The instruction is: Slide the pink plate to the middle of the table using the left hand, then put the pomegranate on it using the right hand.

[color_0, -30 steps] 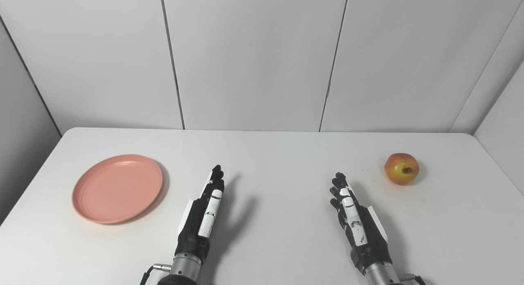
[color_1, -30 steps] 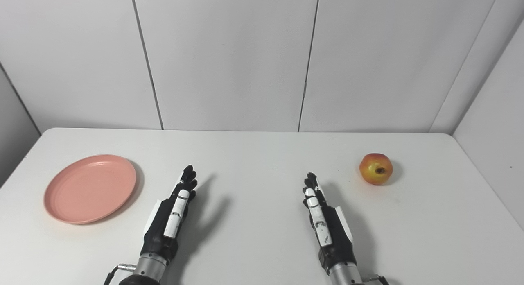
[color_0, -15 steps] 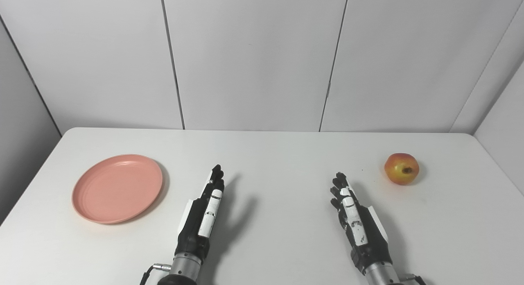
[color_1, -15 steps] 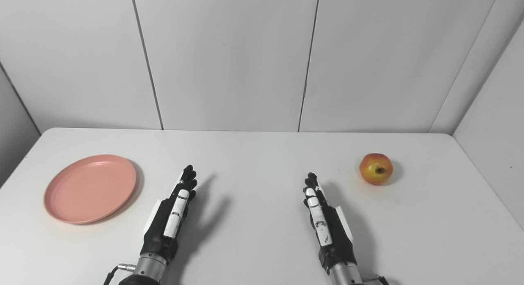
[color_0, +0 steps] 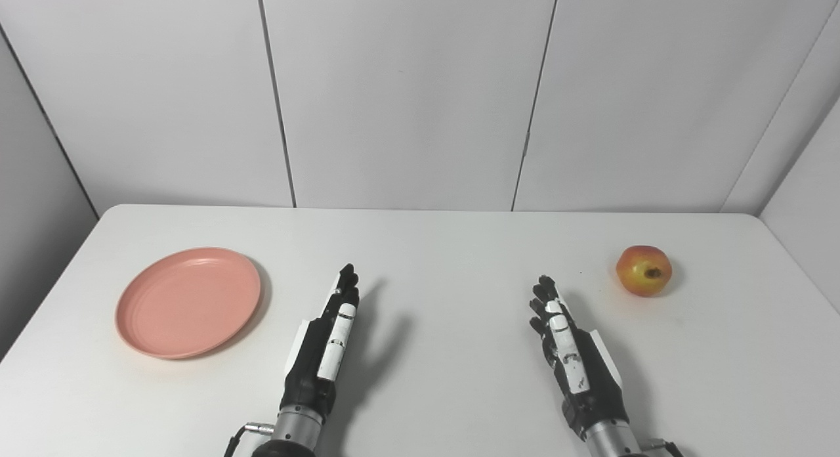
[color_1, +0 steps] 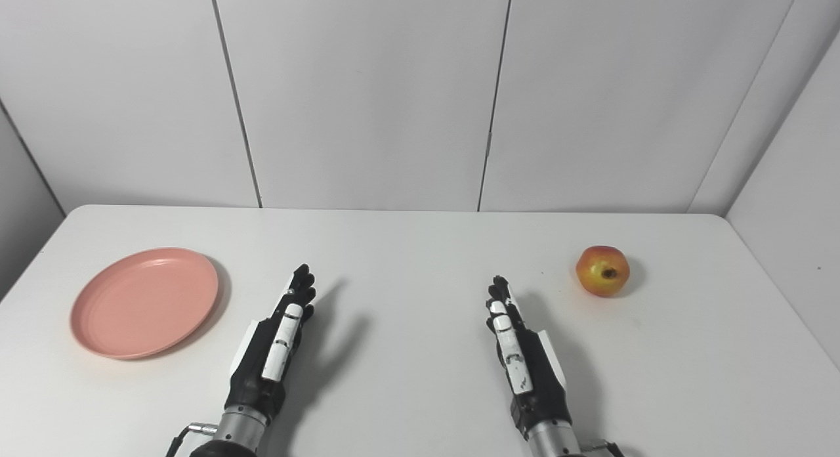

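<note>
Well, pink plate (color_0: 188,302) bare; pomegranate (color_0: 644,270) apart; left robot hand (color_0: 323,345), right robot hand (color_0: 572,358) outstretched.

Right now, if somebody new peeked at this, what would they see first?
Probably the pink plate, bright on the left of the white table, and the red-yellow pomegranate alone on the far right. Between them, near the front edge, the left hand and right hand stretch forward, open, touching neither.
</note>
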